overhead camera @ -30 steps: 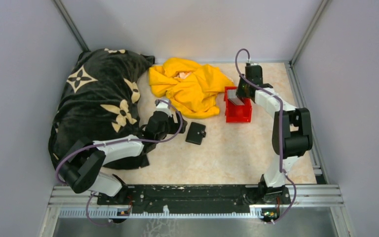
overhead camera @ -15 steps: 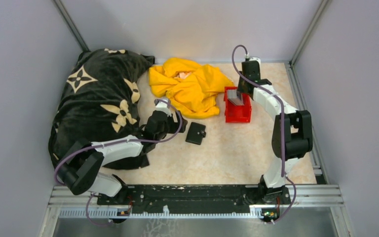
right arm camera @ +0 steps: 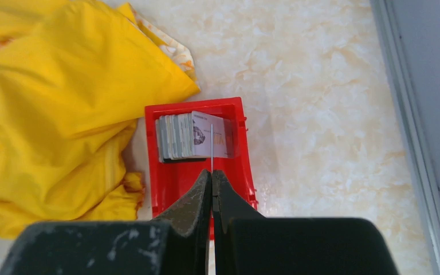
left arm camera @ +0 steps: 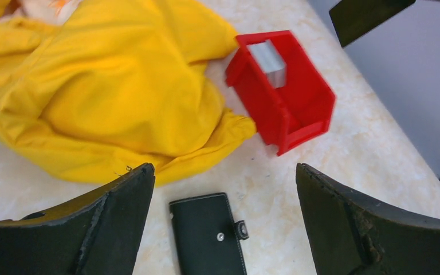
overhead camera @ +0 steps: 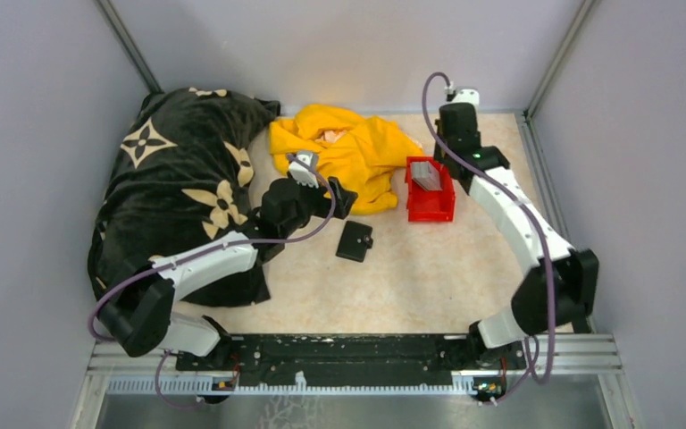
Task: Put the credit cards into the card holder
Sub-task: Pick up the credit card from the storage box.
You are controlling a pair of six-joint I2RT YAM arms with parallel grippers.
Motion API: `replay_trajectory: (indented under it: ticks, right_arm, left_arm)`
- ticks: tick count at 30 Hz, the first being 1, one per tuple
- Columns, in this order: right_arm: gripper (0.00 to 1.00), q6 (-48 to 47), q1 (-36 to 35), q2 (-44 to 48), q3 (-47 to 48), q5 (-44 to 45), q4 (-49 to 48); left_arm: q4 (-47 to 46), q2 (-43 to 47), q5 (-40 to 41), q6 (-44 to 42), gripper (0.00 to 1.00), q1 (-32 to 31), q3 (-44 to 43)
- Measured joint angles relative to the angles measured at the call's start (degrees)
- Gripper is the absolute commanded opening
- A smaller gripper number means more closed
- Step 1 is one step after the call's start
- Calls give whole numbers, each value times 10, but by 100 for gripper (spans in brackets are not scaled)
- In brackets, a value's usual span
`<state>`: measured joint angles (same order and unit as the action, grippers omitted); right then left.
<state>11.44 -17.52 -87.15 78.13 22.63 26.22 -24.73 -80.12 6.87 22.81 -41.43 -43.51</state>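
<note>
The credit cards (right arm camera: 177, 136) stand as a grey stack at the far end of a red bin (right arm camera: 175, 183), also seen from above (overhead camera: 426, 174). My right gripper (right arm camera: 212, 172) hovers over the bin, shut on one thin credit card (right arm camera: 211, 146) that shows edge-on and sticks up from the fingertips. The card holder (overhead camera: 355, 240) is a closed black wallet with a snap tab, lying flat on the table. My left gripper (left arm camera: 224, 167) hangs wide open above the card holder (left arm camera: 209, 235), empty and not touching it.
A crumpled yellow cloth (overhead camera: 344, 156) lies just left of the red bin (overhead camera: 430, 204) and behind the card holder. A big black patterned blanket (overhead camera: 179, 179) fills the left side. Grey walls and a metal rail (right arm camera: 412, 143) bound the table on the right.
My right gripper closed on a card in the bin and lifted back away from it. My left gripper rose, shifted slightly toward the yellow cloth and opened a little wider.
</note>
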Motion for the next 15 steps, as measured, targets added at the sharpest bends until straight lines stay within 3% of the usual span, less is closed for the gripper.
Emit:
replay_trajectory:
  ticks: [7, 15]
  right_arm:
    - [0, 6, 0, 176, -15, -78, 65]
    - [0, 32, 0, 309, -118, -227, 130]
  left_arm:
    - [0, 24, -123, -49, 100, 8, -29]
    - [21, 17, -288, -57, 100, 32, -67]
